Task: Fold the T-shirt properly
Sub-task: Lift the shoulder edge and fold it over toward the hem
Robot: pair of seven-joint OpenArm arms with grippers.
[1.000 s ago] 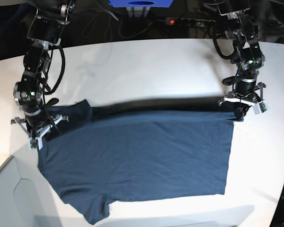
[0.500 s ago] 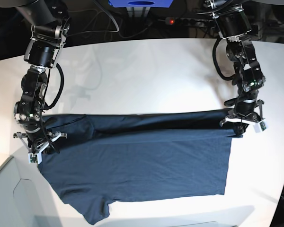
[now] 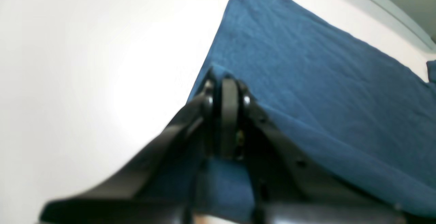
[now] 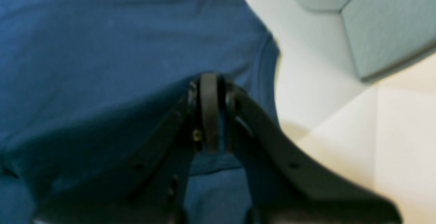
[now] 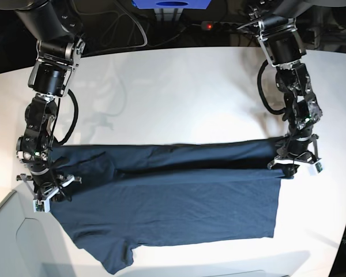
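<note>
Grippers, left (image 5: 292,167) and right (image 5: 46,193), both clamped tight on T-shirt (image 5: 179,213) edge.

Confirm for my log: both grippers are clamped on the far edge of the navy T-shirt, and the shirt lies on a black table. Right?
Not quite. The table is white, not black, as the base view shows. The rest holds: the left gripper and right gripper are each shut on the far edge of the navy T-shirt.

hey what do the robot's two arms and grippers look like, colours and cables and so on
Both arms are black, jointed metal segments with loose black cables looping alongside. Each wrist carries a small white bracket. The left gripper and right gripper have slim black fingers with small screws showing. A tiny green light glows on each forearm.
</note>
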